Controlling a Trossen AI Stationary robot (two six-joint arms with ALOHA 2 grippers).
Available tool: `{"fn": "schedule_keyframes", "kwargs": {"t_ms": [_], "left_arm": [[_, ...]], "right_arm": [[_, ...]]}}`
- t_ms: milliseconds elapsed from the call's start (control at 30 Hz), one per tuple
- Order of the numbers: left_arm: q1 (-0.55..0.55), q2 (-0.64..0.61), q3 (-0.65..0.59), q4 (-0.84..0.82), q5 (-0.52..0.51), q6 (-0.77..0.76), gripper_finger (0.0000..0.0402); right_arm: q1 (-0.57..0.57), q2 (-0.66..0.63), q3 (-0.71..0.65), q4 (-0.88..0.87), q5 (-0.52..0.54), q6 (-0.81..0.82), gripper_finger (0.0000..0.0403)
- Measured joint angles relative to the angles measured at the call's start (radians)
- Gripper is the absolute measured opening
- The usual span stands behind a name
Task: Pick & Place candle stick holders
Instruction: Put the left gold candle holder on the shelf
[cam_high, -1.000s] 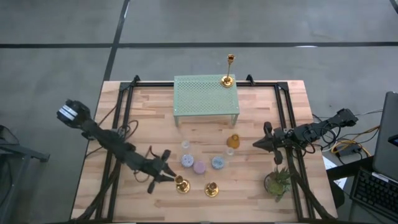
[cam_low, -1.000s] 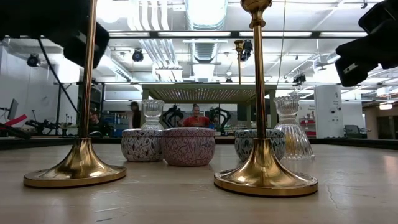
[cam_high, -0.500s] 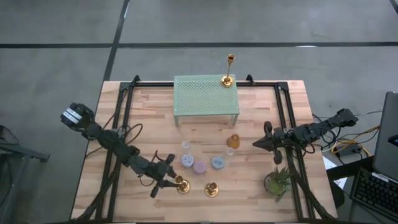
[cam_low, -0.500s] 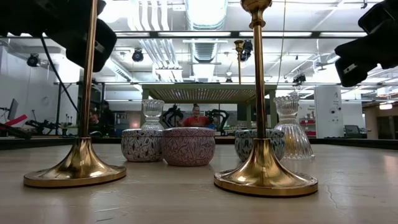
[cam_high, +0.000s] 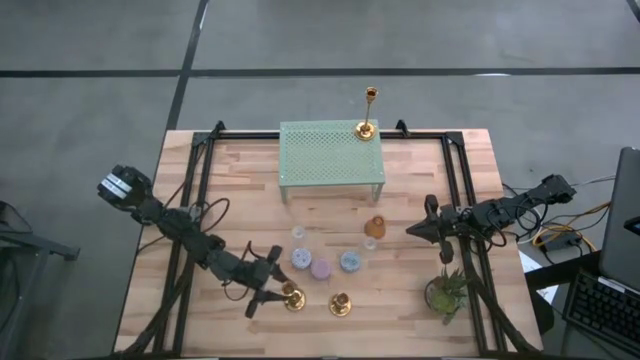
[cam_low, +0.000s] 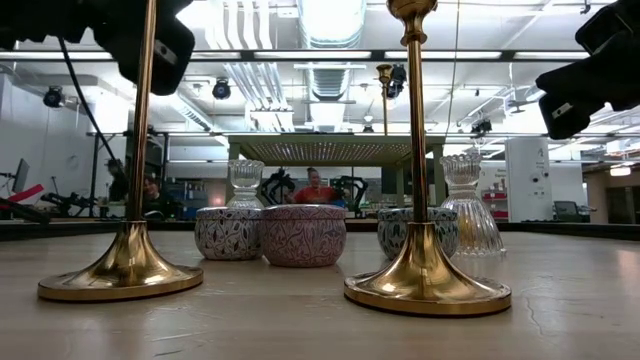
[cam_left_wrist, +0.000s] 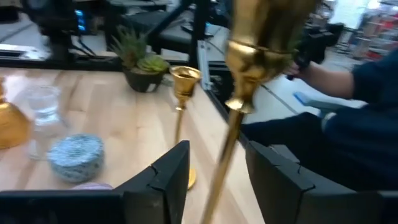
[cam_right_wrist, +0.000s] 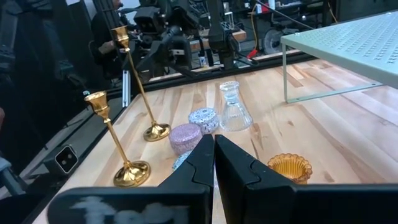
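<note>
We see the left gripper (cam_high: 272, 289) well above the table's near edge, its fingers (cam_left_wrist: 163, 180) partly open on either side of the stem of the left candlestick (cam_high: 292, 297), not closed on it; the stem passes between them and its cup rises above them in the left wrist view. The second candlestick (cam_high: 341, 304) stands just beside it, upright on its round base; the third candlestick (cam_high: 367, 113) stands well apart, on the far right corner of the green perforated shelf (cam_high: 331, 153). Just behind the two near candlesticks sit three small patterned tins (blue-grey, pink and blue from above): the bluish tin (cam_high: 301, 259), the pink tin (cam_high: 321, 269) and the blue tin (cam_high: 350, 262), close together; beyond them stand a clear glass holder (cam_high: 298, 234), a second clear glass holder (cam_high: 369, 243) and an amber glass cup (cam_high: 376, 227); we cannot tell what the tins or cups hold. A small potted plant (cam_high: 446, 291) sits near the right edge of the wooden table (cam_high: 240, 200). The right gripper (cam_high: 412, 231) waits above the table's right side, its fingers pressed together, empty; in the low view, people show in the room beyond.
</note>
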Motion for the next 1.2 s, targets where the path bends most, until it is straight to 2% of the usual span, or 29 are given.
{"fn": "schedule_keyframes", "kwargs": {"t_ms": [533, 733, 967, 1200], "left_arm": [[0.001, 0.000, -0.001, 0.001, -0.054, 0.094, 0.0020], [0.011, -0.007, 0.019, 0.048, -0.150, 0.170, 0.0025], [0.048, -0.025, 0.078, 0.042, -0.165, 0.177, 0.0024], [0.091, -0.029, 0.207, -0.058, -0.343, 0.192, 0.0026]], "right_arm": [[0.000, 0.000, 0.000, 0.000, -0.001, 0.000, 0.0009], [0.000, 0.000, 0.000, 0.000, -0.001, -0.004, 0.0009], [0.000, 0.000, 0.000, 0.000, -0.003, -0.004, 0.0009], [0.000, 0.000, 0.000, 0.000, -0.003, -0.003, 0.0009]]}}
